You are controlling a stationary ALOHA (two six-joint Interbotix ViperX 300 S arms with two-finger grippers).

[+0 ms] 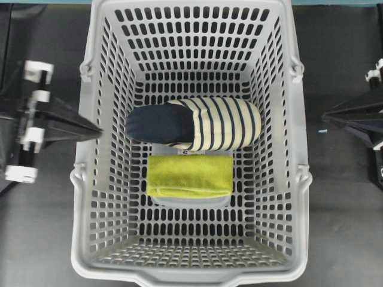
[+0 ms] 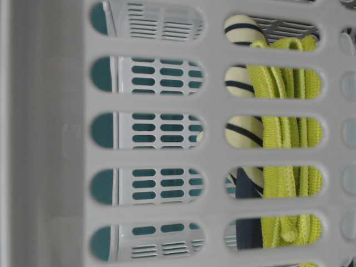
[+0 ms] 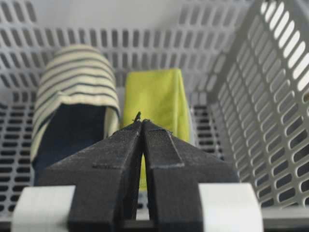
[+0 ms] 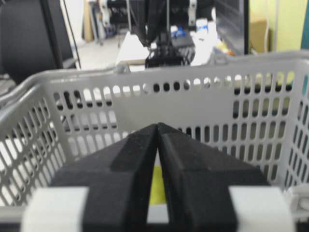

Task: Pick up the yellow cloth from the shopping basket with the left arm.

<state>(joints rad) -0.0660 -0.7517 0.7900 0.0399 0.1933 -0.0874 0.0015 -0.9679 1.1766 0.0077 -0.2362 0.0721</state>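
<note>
The yellow cloth (image 1: 190, 176) lies folded on a whitish package in the light-grey shopping basket (image 1: 90, 197), close to the side of a cream, navy-striped slipper (image 1: 197, 122). My left gripper (image 1: 97, 130) is shut and holds nothing. It hovers at the basket's left wall, pointing inward, well apart from the cloth. From the left wrist, the closed tips (image 3: 142, 121) sit in front of the cloth (image 3: 157, 96), with the slipper (image 3: 72, 111) to the left. My right gripper (image 1: 325, 115) stays outside the right wall, shut and holding nothing (image 4: 158, 124). The table-level view shows the cloth (image 2: 283, 133) through the wall slots.
The basket's slotted walls (image 3: 270, 96) rise high around both items. The slipper's navy heel (image 1: 152, 124) points toward the left wall. Dark tabletop (image 1: 344, 215) surrounds the basket. A strip of cloth (image 4: 157, 186) shows through the right jaws' gap.
</note>
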